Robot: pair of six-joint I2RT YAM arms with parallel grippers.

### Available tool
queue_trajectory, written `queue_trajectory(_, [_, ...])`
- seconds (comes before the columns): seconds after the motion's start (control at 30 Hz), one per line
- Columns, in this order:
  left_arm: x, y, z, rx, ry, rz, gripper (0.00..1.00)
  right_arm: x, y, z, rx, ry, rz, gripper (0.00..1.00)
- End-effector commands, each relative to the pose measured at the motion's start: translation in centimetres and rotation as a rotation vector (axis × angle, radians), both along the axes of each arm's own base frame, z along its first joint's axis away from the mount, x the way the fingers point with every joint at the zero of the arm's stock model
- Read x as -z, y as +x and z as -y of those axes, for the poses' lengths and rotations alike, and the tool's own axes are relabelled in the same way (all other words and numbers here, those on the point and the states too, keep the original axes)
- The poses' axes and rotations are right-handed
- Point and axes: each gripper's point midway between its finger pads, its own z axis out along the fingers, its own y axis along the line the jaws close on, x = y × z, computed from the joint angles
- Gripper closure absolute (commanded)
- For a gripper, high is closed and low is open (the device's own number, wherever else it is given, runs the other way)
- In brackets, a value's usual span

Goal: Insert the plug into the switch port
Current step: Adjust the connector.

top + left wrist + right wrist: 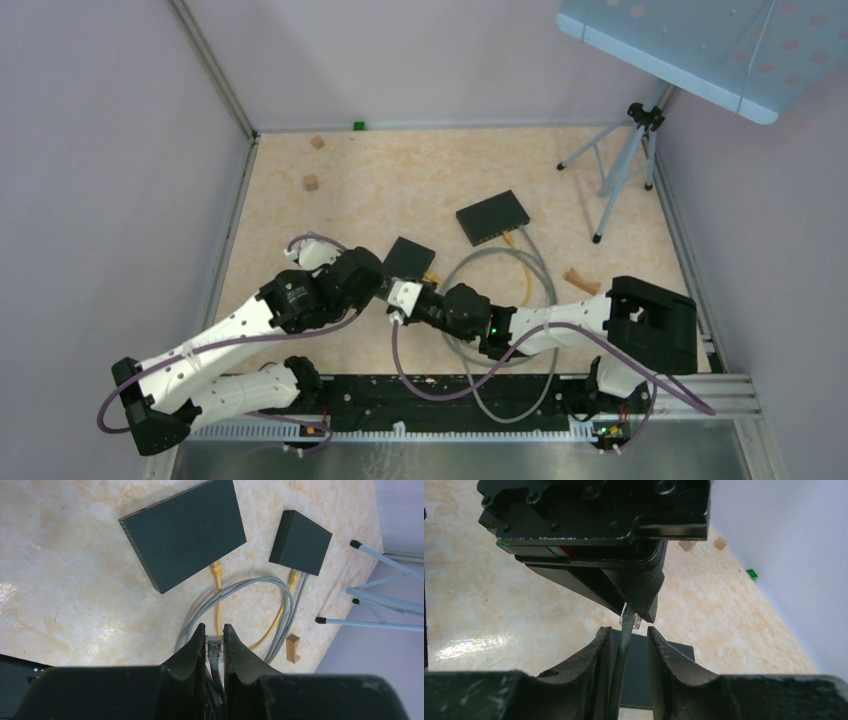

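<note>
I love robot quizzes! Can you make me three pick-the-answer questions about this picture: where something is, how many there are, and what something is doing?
1. Where is the clear plug? A in a port; B held in the left gripper; C lying loose.
2. How many black switches? A one; B two; C four.
3. The yellow cable has its ends: A plugged in; B dangling; C cut.
Answers: B, the gripper pinches it; B, two lie apart on the table; A, each end sits in a switch.
</note>
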Motion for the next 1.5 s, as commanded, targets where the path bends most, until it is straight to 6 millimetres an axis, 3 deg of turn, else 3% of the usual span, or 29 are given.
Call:
queue_trajectory(0.0, [-0.5, 0.3, -0.1, -0.033, -0.025, 0.016, 1.0, -1.5, 1.4, -0.2, 0.075, 0.028, 0.046, 0.72])
queue_trajectory(0.17, [-0.4, 0.4, -0.2, -0.037, -0.017, 0.017, 1.0, -2.0, 1.5, 0.2, 0.084, 0.046, 0.053, 0.87])
queue_trajectory(0.23, [-0.3, 0.4, -0.3, -0.042, -0.012, 0.022, 1.0, -2.2, 1.3, 0.2, 0.073, 0.053, 0.054, 1.0])
queue_trajectory(0.27, [-0.2, 0.5, -0.5, -0.047, -0.006, 0.028, 1.0, -2.3, 1.1, 0.3, 0.064, 0.057, 0.053, 1.0])
queue_trajectory(0.3, [-0.2, 0.6, -0.7, -0.051, -0.004, 0.038, 0.93, -2.5, 0.9, 0.3, 0.054, 0.063, 0.05, 1.0])
queue_trajectory(0.43, [-2.4, 2.2, -0.9, 0.003, 0.038, 0.204, 0.36, -2.9, 0.5, 1.4, 0.049, 0.097, 0.005, 1.0])
queue_trajectory(0.47, [-3.2, 2.6, -1.0, 0.022, 0.059, 0.255, 0.26, -2.9, 0.5, 1.9, 0.049, 0.105, -0.021, 1.0])
queue_trajectory(0.53, [-5.1, 3.3, -1.6, 0.038, 0.091, 0.354, 0.19, -2.6, 0.4, 2.8, 0.022, 0.115, -0.086, 1.0])
queue_trajectory(0.63, [-7.1, 3.7, -3.0, 0.051, 0.174, 0.464, 0.17, -1.8, 0.1, 4.0, -0.041, 0.12, -0.217, 1.0])
queue_trajectory(0.73, [-8.6, 4.0, -3.1, 0.142, 0.279, 0.574, 0.21, 0.0, -0.8, 4.8, -0.111, 0.076, -0.344, 1.0])
queue_trajectory(0.83, [-7.8, 4.1, -2.9, 0.208, 0.323, 0.602, 0.25, 1.3, -1.2, 5.6, -0.136, 0.056, -0.44, 1.0])
queue_trajectory(0.93, [-6.8, 4.5, -2.7, 0.252, 0.325, 0.609, 0.26, 1.2, -1.3, 6.4, -0.162, 0.107, -0.56, 1.0])
queue_trajectory(1.27, [0.7, 7.3, -3.4, 0.385, 0.299, 0.491, 0.15, -2.5, -1.8, 8.1, -0.28, 0.238, -0.747, 1.0])
queue_trajectory(1.47, [1.8, 7.9, -3.5, 0.403, 0.303, 0.508, 0.09, -5.8, -3.3, 9.2, -0.456, 0.367, -0.79, 1.0])
